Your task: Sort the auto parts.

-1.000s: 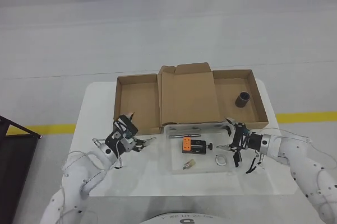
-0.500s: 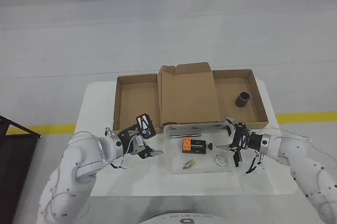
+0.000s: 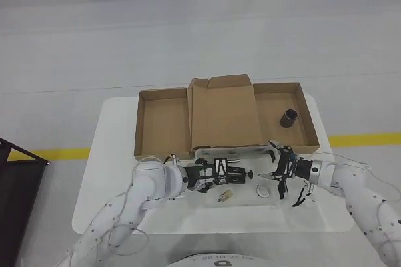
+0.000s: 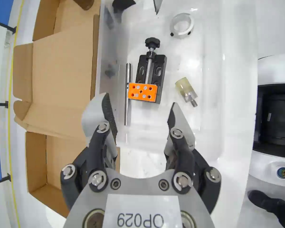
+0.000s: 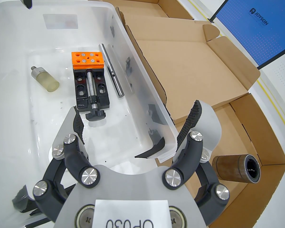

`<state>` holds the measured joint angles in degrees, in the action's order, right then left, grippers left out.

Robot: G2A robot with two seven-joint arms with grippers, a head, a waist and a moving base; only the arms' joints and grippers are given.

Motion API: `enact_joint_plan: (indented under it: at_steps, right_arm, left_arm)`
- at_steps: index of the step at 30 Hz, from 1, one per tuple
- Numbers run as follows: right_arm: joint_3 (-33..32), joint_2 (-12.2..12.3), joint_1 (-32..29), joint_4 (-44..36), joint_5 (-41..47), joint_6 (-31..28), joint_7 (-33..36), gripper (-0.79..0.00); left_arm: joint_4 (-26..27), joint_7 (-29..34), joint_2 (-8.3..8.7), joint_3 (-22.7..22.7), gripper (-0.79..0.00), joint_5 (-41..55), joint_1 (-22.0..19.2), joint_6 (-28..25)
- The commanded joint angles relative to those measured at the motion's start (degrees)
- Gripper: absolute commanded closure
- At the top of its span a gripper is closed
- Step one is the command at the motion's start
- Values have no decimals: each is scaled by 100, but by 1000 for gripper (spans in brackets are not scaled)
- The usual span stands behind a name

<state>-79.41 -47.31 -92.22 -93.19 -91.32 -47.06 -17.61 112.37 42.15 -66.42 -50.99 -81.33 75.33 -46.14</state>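
Left gripper (image 4: 140, 110) partly open and closing, nothing in it. It hangs over the left end of the clear bin (image 4: 101, 48), fingers pointing down its length at the mini vise (image 4: 149, 79); in the wrist view they stop short of the orange jaw. Vise lies flat mid-bin, orange jaw toward the bin's left end, screw knob toward the right end. Steel rod (image 4: 127, 93) lies parallel, just beside it on the far-wall side; can't tell if they touch. Translucent plug (image 4: 186, 91) with a metal stud lies apart from the vise on the near-wall side. Silver ring (image 4: 181, 35) lies flat near the bin's near-right corner, apart from the other parts. Right gripper (image 5: 135, 109) is at the bin's right end, spread wide and empty: one finger over the bin's inside, the other outside the far wall, with the bin's far-right corner between them. Bin sits about mid-table (image 3: 113, 173), long side just beside the cardboard box (image 3: 220, 113), which runs along the far edge. Box has a flap over its middle and an open compartment at each end. Brown bushing (image 5: 236, 168) stands upright in the right one, well apart from the bin parts.
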Motion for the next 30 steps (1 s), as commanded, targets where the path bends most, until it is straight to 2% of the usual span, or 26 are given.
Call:
enact_joint_plan:
  at_steps: [1,8,16,22,25,27,28,30]
  right_arm:
    - [0,0,0,0,0,0,0,-785]
    - [0,0,0,0,0,0,0,-785]
    - [0,0,0,0,0,0,0,-785]
    - [0,0,0,0,0,0,0,-785]
    - [0,0,0,0,0,0,0,-785]
    - [0,0,0,0,0,0,0,-785]
    - [0,0,0,0,0,0,0,-785]
    - [0,0,0,0,0,0,0,-785]
  left_arm:
    - [-215,44,-52,247,-376,102,-202,-45]
    - [-1049,376,-266,900,-357,600,-784,158]
    - [-1268,338,-353,1143,-357,181,-1021,633]
    - [-1454,81,-399,1258,-391,-131,-1115,849]
    - [-1605,-27,-424,1296,-437,-100,-1187,803]
    - [-1716,-84,-445,1323,-514,-19,-1248,722]
    - [-1774,-115,-455,1333,-579,42,-1277,683]
    - [-1891,-155,-477,1341,-634,173,-1339,633]
